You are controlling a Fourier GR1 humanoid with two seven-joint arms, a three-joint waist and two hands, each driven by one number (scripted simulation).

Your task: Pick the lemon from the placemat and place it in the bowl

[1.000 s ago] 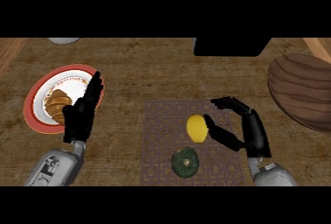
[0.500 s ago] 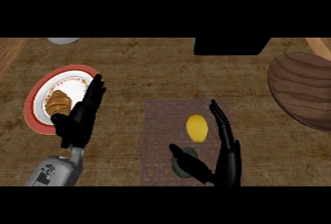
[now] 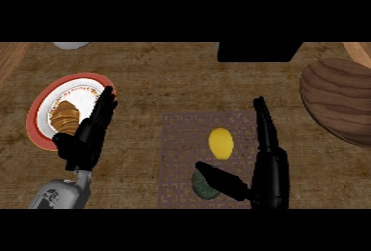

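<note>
The yellow lemon (image 3: pixel 221 143) lies on the brown patterned placemat (image 3: pixel 185 132) in the middle of the counter. My right hand (image 3: pixel 267 162) stands open beside it, straight fingers along the lemon's right side and the thumb stretched out below it; no finger touches the lemon. The wooden bowl (image 3: pixel 340 100) sits at the right edge, partly cut off. My left hand (image 3: pixel 88 135) rests open at the left, fingers up, over the edge of a plate.
A dark green avocado (image 3: pixel 204 185) lies on the placemat just below the lemon, partly behind my right thumb. A red-rimmed plate (image 3: pixel 47 105) with a croissant (image 3: pixel 65 116) is at the left. A black box (image 3: pixel 259 51) stands at the back, a grey dish (image 3: pixel 71 45) at the far left.
My right hand has turned from a curled pose right of the lemon to straight fingers, and has slid down and left so that the thumb reaches under the lemon. The left hand barely moved.
</note>
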